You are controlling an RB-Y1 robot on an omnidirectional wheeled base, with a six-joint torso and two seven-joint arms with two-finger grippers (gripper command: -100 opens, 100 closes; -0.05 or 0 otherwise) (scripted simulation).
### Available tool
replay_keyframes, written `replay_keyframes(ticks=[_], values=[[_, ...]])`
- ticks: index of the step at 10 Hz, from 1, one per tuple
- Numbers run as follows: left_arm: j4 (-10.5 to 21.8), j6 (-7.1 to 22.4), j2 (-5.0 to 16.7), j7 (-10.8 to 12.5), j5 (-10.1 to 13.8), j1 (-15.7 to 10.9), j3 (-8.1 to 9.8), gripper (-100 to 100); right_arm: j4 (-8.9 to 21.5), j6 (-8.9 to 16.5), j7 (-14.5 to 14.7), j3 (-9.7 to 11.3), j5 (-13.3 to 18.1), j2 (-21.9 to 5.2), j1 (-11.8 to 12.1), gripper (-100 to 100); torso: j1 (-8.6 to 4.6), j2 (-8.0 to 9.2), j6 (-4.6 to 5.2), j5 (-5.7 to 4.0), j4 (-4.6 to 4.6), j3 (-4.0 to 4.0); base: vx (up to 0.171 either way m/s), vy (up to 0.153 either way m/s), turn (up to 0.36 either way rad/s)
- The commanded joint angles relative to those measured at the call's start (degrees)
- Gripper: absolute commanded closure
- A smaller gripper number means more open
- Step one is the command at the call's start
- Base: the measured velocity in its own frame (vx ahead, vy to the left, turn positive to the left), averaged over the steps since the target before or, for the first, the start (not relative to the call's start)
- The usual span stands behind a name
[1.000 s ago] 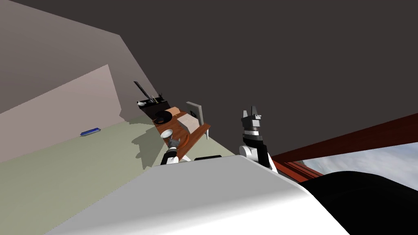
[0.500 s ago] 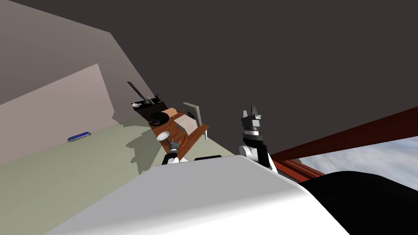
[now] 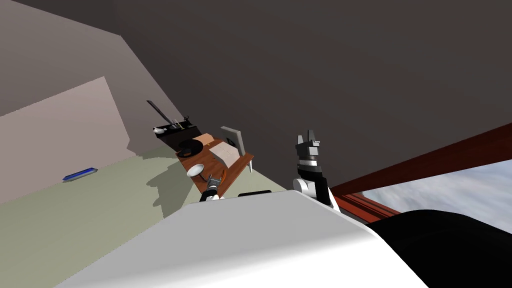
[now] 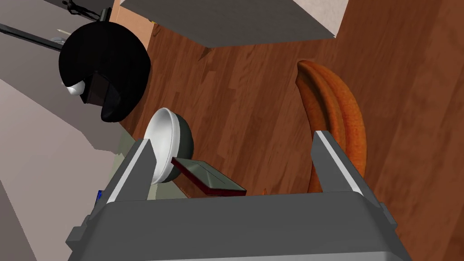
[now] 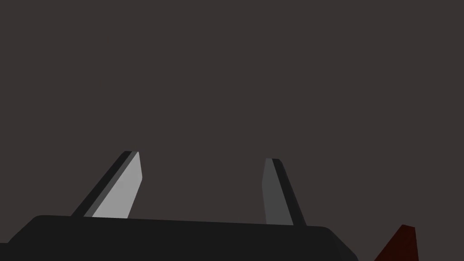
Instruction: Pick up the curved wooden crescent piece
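1. Our left gripper [image 4: 232, 138] hangs over a reddish-brown wooden table [image 4: 253, 104]. Its two fingers are spread wide and grip nothing.
2. The curved crescent piece [image 4: 337, 108], orange-brown with a wood-like grain, lies flat on the table at the gripper's side rather than in the gap. One finger [image 4: 333, 163] crosses in front of its middle, and we cannot tell whether the two touch.
3. The crescent's pointed end reaches toward a grey box [image 4: 235, 22] that stands on the same table.
4. By the other finger a white bowl [image 4: 170, 136] sits near the table's edge. A flat slab with a dark red rim [image 4: 208, 177] lies just beside it, close to the gripper's body.
5. A black helmet [image 4: 106, 74] rests beyond the bowl along that edge.
6. Our right gripper [image 5: 204, 157] is raised to our right, well apart from the table. Its fingers stand apart and hold nothing.
7. A small blue object [image 3: 79, 174] lies on the pale green floor [image 3: 100, 215], well apart from the table.
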Motion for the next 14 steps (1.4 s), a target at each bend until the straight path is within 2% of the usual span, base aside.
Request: replay_keyframes(ticks=[1,6,8,10,13,14], values=[[2.43,0.3,0.43,0.77,0.58,-0.58,0.09,-100,0.0,0.0,0.0,0.0,0.0,0.0,0.0,0,0.0,0.0,0.0,0.0,0.0,0.0,0.03,-0.007,-0.045],[10.51,1.35,1.16,3.46,3.09,-3.24,0.69,-100,0.0,0.0,0.0,0.0,0.0,0.0,0.0,0,0.03,0.04,-0.03,0.0,0.0,0.02,0.031,-0.006,-0.072],[11.28,1.35,1.16,3.46,3.09,-3.24,0.69,-100,0.0,0.0,0.0,0.0,0.0,0.0,0.0,0,0.04,0.04,-0.02,0.01,0.01,0.02,0.019,0.0,-0.018],[13.98,1.68,1.4,4.31,3.81,-4.07,0.86,-100,0.0,0.0,0.0,0.0,0.0,0.0,0.0,0,0.03,0.08,-0.01,0.0,0.02,0.04,0.021,-0.001,-0.068],[21.21,2.58,2.12,6.61,5.57,-6.34,1.28,-100,0.0,0.0,0.0,0.0,0.0,0.0,0.0,0,0.06,0.01,-0.01,0.01,0.0,0.0,0.042,0.008,-0.109],[21.21,2.58,2.12,6.61,5.57,-6.34,1.28,-100,0.0,0.0,0.0,0.0,0.0,0.0,0.0,0,0.08,-0.02,-0.02,0.01,-0.01,-0.01,0.037,0.011,-0.018]])
